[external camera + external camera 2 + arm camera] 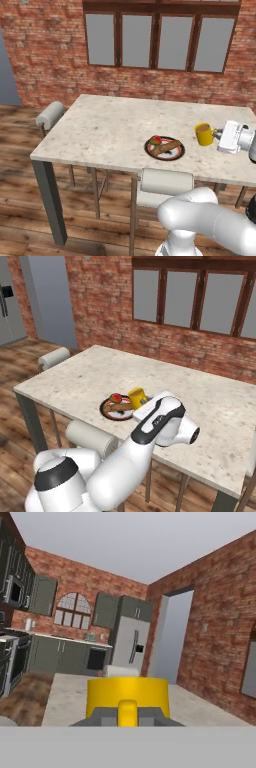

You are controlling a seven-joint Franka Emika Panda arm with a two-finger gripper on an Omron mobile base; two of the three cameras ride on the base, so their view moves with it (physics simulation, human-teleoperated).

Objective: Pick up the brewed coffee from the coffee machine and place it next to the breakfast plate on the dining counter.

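One yellow mug (203, 134) of brewed coffee sat upright in the claw (216, 134), which was closed on its side handle; brown liquid showed inside the mug, up near the rim, in the left base view. The claw reached in sideways from the right of that view, level with the mug. The mug was over the beige speckled worktop (107, 125), to the right of the breakfast plate (164, 148) and near it, but whether its base touched the stone or hung just above it could not be told from these angles.

The plate was round and dark-rimmed. It held brown strips of sausage or toast laid across the middle, and a red and green piece of food at its far left edge. From the right base view the mug (137, 397) appeared at the right edge of the plate (118, 407), with the white arm (150, 431) crossing in front of both.

In the hand view the mug (127, 696) stood close ahead, its handle toward the camera between the dark fingertips (102, 717), the worktop (65, 697) stretching away beyond it. A pale padded chair (165, 187) stood pushed in at the near edge below the plate, and another (49, 116) at the left end.
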